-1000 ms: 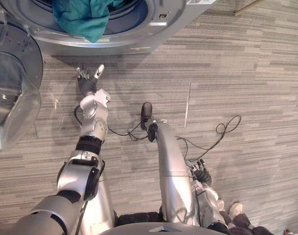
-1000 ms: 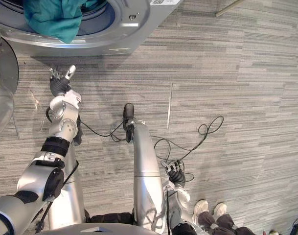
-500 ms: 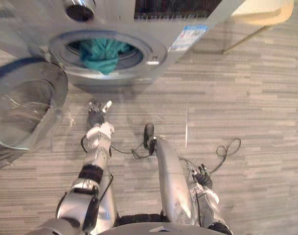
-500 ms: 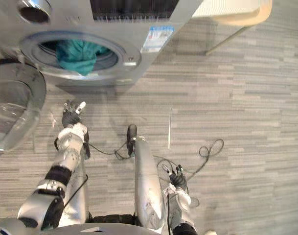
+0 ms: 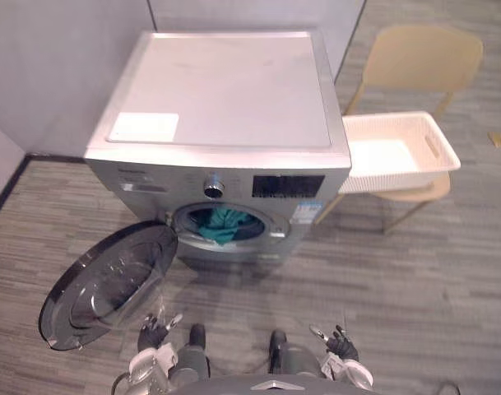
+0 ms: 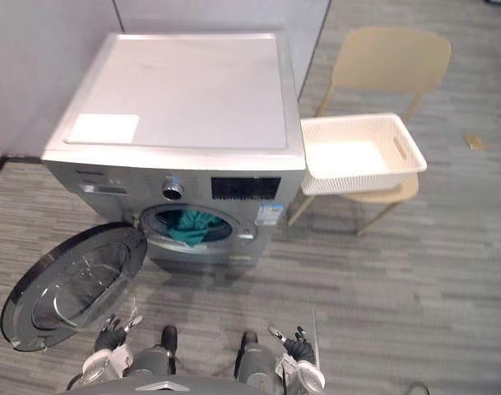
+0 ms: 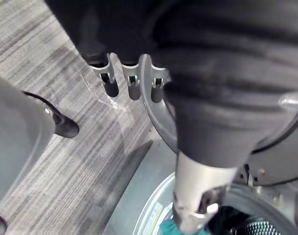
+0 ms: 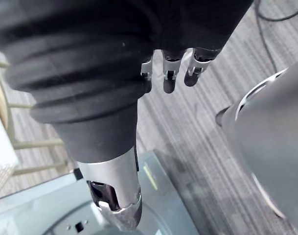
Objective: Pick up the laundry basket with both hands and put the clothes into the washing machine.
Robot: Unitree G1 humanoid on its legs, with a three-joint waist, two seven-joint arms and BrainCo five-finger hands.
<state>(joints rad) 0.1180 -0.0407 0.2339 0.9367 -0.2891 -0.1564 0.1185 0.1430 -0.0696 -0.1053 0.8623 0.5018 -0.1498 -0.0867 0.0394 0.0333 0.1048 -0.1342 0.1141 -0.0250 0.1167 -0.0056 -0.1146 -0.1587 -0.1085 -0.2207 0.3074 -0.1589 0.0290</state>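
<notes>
— What is the left eye view showing?
— The washing machine [image 5: 225,107] is standing at 12 o'clock, with its round door [image 5: 110,284] lying open toward 8 o'clock. Teal clothes [image 5: 224,224] are drooping over the lip of the drum mouth. The white laundry basket [image 5: 402,175] is sitting on a tan chair [image 5: 423,56] at 2 o'clock, just beside the machine.
— And the hands?
— The left hand [image 5: 154,333] is hanging at 7 o'clock and the right hand [image 5: 340,344] at 5 o'clock. Both are over the grey floor [image 5: 415,271], well apart from the basket.
— The right eye view?
— It is giving the same scene. A silver knob [image 6: 173,188] is sitting just above the drum mouth.
— The left wrist view?
— The fingers [image 7: 111,83] are reaching out straight, with the thumb [image 7: 195,196] apart from them. That hand is released and grasping nothing. The door rim and teal cloth are showing beyond it.
— The right wrist view?
— Those fingers [image 8: 169,78] are also hanging loose and holding nothing above the floor.
</notes>
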